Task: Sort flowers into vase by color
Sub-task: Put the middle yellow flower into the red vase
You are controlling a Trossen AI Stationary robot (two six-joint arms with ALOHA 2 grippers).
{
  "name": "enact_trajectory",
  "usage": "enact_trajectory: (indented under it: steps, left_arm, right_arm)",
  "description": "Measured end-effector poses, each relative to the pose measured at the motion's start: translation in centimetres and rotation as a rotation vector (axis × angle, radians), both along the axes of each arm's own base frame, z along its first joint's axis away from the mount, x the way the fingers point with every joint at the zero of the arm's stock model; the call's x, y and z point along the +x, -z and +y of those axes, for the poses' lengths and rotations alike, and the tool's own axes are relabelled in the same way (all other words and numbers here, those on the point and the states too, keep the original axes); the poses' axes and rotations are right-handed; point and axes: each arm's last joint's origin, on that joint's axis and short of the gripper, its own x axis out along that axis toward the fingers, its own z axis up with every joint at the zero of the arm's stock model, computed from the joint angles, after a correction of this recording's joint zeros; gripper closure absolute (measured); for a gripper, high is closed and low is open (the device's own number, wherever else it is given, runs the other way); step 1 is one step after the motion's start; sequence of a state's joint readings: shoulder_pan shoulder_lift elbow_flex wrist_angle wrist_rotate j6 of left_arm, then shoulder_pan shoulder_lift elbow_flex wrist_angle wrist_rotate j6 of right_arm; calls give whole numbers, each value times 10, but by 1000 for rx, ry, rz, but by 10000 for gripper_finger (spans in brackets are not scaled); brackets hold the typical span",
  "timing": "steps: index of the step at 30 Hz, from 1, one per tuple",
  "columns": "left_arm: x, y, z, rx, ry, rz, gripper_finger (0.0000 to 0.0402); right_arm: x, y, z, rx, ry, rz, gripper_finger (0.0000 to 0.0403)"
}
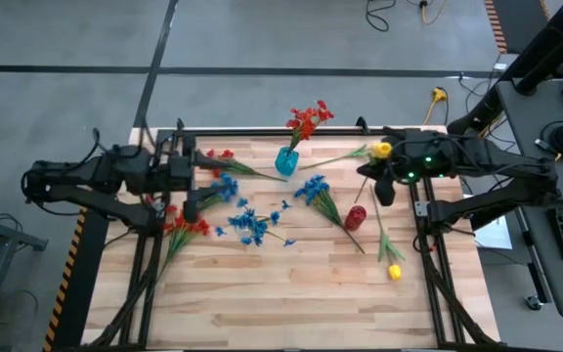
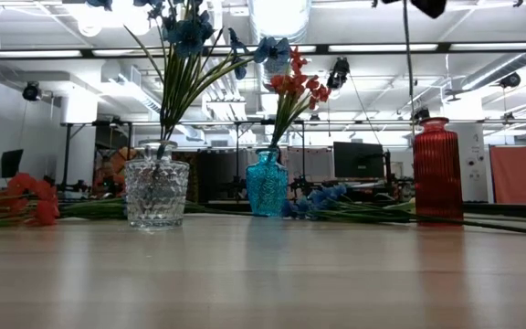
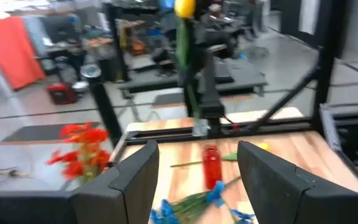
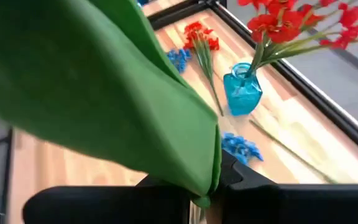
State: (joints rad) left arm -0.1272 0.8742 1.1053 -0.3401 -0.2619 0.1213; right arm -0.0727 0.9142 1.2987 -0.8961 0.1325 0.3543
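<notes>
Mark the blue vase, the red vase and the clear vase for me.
blue vase (image 2: 267,185), low view, middle of its body.
red vase (image 2: 437,174), low view, ribbed body.
clear vase (image 2: 157,192), low view, front of the glass bowl.

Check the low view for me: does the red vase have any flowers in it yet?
No. The red vase stands empty, while the clear vase holds blue flowers.

text: none readable | labels: none | brands: none | numbers: none | signs: none legible on vases, table frame, arms or room background
</notes>
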Motion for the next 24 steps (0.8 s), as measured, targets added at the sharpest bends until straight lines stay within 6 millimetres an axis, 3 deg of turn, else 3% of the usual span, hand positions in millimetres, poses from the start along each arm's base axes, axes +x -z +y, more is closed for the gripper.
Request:
enact_trajectory:
  steps: [6, 12, 15, 24]
  left_arm:
    - [-17, 18, -7, 5, -73, -21, 201]
    - [-22, 34, -11, 16, -79, -21, 201]
    - [-21, 43, -12, 26, -113, 0, 201]
    - [-22, 44, -11, 52, -148, 1, 201]
  right_arm:
    - [-21, 3, 1, 74, 81, 52, 394]
    - [-22, 26, 5, 105, 100, 80, 394]
    - [-18, 36, 7, 105, 94, 9, 394]
    - [-18, 47, 7, 102, 83, -40, 394]
